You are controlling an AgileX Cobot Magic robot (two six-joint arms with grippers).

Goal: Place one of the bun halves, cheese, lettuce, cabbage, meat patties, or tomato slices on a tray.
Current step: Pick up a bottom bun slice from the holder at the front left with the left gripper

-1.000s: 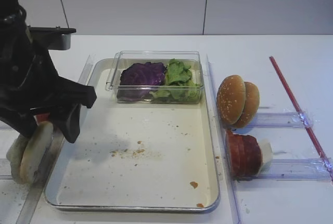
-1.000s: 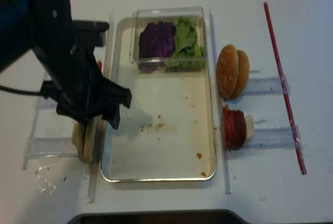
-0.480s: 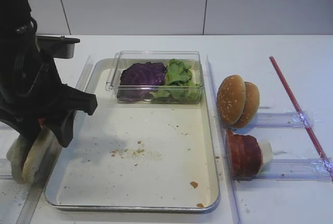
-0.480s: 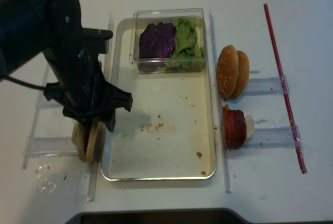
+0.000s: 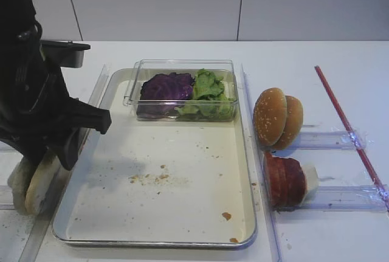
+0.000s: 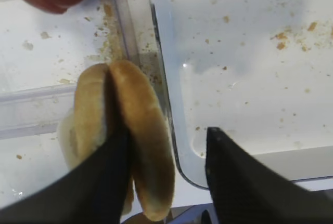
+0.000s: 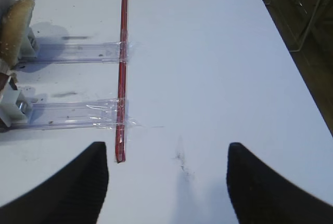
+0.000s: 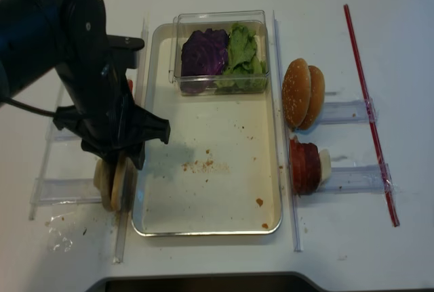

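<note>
The tray [image 5: 182, 171] holds only crumbs and the clear box, so nothing is placed yet. Just off its left rim, the left gripper [image 6: 166, 177] straddles one bun half [image 6: 143, 151], jaws partly closed but not visibly clamped; lifting and placing remain.

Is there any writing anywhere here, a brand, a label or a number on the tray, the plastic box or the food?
None: no words, numbers or signs can be read in any view.
The tray, the clear plastic box, the red strip and the black left claw all look unmarked.
</note>
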